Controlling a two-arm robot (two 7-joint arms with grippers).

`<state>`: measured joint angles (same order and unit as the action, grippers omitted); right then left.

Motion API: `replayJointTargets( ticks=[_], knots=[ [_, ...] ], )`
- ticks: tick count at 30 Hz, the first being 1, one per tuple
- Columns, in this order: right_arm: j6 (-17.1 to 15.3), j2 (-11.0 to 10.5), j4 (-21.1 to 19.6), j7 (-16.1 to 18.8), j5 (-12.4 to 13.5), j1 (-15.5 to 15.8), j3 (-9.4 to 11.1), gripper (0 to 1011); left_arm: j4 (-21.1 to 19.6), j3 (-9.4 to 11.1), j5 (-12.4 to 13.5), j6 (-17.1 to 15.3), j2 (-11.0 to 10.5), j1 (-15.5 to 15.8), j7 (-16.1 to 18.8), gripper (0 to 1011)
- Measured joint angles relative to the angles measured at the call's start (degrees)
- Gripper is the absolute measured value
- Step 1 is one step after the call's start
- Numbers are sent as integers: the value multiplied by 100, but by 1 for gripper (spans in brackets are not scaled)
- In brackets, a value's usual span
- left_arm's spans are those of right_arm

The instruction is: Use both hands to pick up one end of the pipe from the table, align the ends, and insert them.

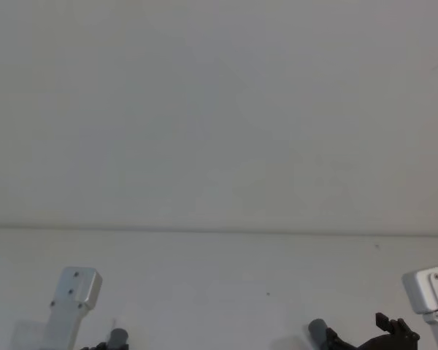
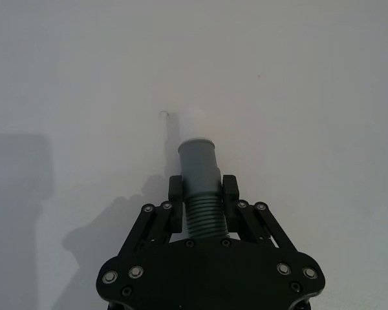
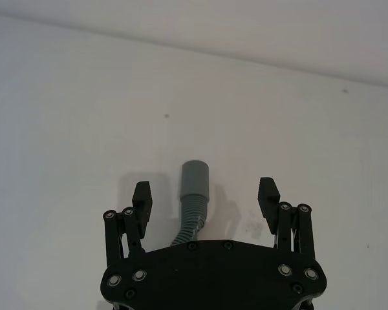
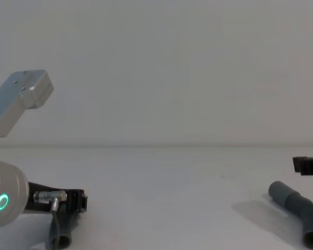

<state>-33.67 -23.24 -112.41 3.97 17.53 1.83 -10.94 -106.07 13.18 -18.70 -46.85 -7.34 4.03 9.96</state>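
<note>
The left gripper (image 2: 202, 187), black and angular with bolted links, is clamped on the ribbed body of the spigot hose piece (image 2: 204, 214), just behind its smooth grey cuff (image 2: 199, 161). Its narrower white tip (image 2: 193, 126) points away from the gripper above the matte white table (image 2: 323, 97). The right gripper (image 3: 205, 192) is spread wide, its fingers (image 3: 142, 194) on either side of the sleeve hose piece (image 3: 195, 175) without touching it. That bent, ribbed piece lies on the table at the robot's right, with open white surface between the two pieces.
</note>
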Motion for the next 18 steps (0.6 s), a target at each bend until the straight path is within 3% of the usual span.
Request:
replayJointTargets(
  ticks=[18],
  knots=[
    [-587, 211, 204, -100, -56, -210, -57, 1000, 0, 0, 0, 0, 0, 0, 0, 327]
  ],
)
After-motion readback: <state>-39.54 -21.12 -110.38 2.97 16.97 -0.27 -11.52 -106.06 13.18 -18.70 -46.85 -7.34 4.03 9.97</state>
